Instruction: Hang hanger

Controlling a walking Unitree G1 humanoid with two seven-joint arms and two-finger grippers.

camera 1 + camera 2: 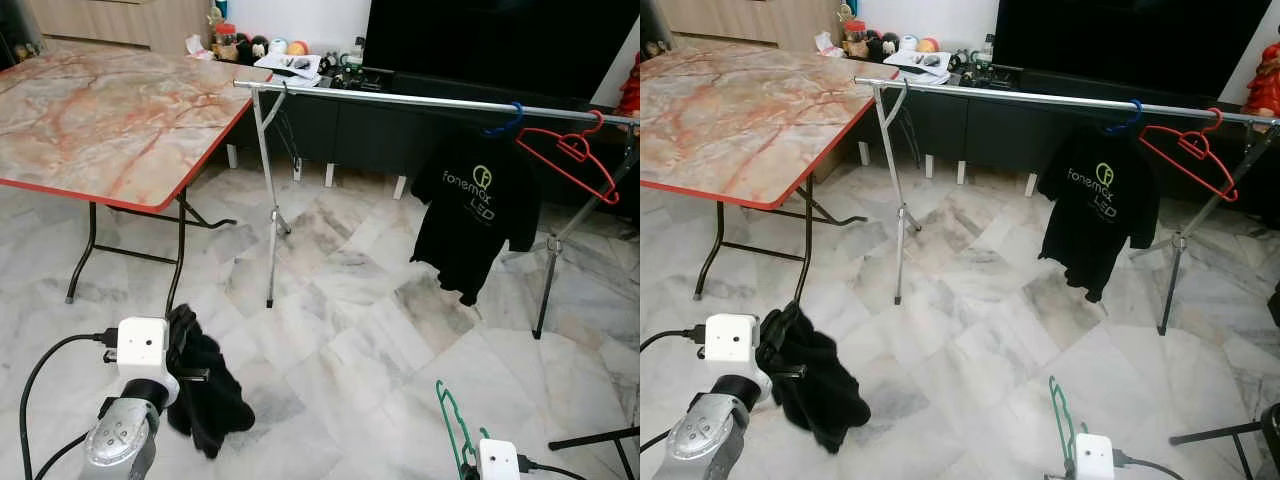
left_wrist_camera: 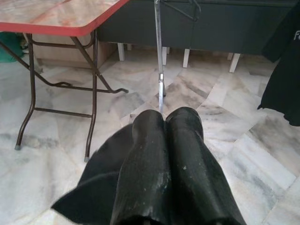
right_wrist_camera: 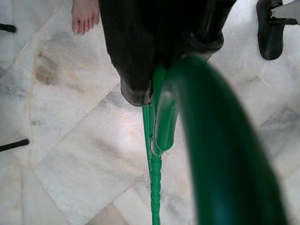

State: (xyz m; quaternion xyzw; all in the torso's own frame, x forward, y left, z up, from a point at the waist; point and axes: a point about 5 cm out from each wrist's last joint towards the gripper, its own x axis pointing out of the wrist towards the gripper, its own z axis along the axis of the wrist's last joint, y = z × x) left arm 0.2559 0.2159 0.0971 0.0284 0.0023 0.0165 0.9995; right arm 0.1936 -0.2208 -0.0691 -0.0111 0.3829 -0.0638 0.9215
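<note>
A silver clothes rail [image 1: 400, 100] spans the room ahead on two stands. From it hang a black T-shirt [image 1: 475, 210] on a blue hanger [image 1: 505, 122] and a bare red hanger [image 1: 565, 152] near its right end. Low at the left, my left gripper [image 2: 165, 119] is shut on a black garment [image 1: 205, 385] that droops below the fingers. Low at the right, my right gripper [image 3: 171, 70] is shut on a green hanger [image 1: 452, 425], held upright well short of the rail.
A marble-topped folding table [image 1: 110, 110] with a red edge stands on the left, its legs near the rail's left stand [image 1: 268, 200]. A dark TV cabinet [image 1: 370, 130] runs behind the rail. A person's bare foot [image 3: 85, 14] rests on the marble floor.
</note>
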